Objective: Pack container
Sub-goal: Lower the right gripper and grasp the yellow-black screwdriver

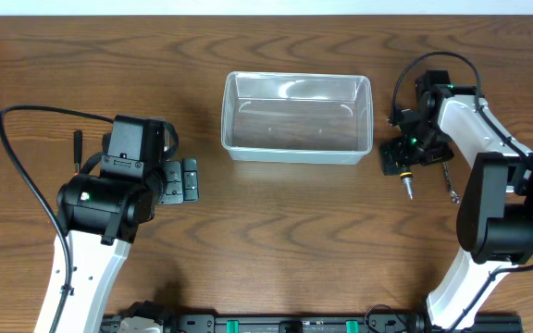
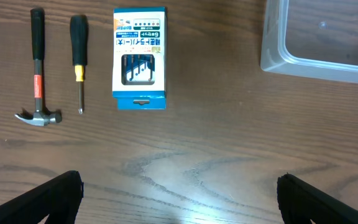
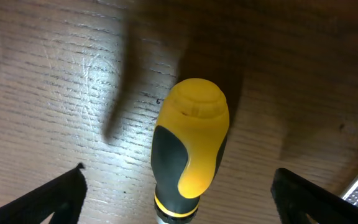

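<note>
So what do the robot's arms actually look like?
The left arm and right arm have white links and bulky black joint housings, each with a small green light. A thin black cable loops off each. The left gripper and right gripper are black.

I find print only on the blue-and-white box (image 2: 140, 59), seen through the left wrist camera. Japanese characters run down its upper half, too small for me to read. Well left of the box, the hammer (image 2: 37, 50) wears a red label (image 2: 37, 84) on its handle, which is also unreadable.
</note>
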Robot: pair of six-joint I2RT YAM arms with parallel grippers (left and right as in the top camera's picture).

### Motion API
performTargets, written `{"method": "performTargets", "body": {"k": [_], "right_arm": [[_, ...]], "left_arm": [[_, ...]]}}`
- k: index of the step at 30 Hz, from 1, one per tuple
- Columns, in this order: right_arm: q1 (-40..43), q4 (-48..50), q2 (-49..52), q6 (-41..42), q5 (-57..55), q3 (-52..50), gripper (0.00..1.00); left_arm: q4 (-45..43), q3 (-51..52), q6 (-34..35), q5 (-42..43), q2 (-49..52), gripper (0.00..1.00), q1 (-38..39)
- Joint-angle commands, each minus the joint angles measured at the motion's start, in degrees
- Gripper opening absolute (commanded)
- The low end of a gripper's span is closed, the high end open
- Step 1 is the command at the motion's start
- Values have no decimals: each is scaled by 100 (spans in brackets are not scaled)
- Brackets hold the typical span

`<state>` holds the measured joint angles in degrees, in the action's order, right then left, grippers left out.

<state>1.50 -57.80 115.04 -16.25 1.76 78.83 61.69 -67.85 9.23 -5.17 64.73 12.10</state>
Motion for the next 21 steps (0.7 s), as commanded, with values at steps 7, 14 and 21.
{"method": "performTargets", "body": {"k": [7, 14, 21], "right_arm": [[63, -20, 372, -11, 7, 79, 97], [68, 26, 382, 107, -308, 79, 90], [68, 76, 382, 103, -391, 79, 89]], "left_arm": [[17, -63, 96, -94, 11, 98, -26], [17, -63, 96, -94, 11, 98, -26], [17, -63, 96, -94, 11, 98, -26]]}}
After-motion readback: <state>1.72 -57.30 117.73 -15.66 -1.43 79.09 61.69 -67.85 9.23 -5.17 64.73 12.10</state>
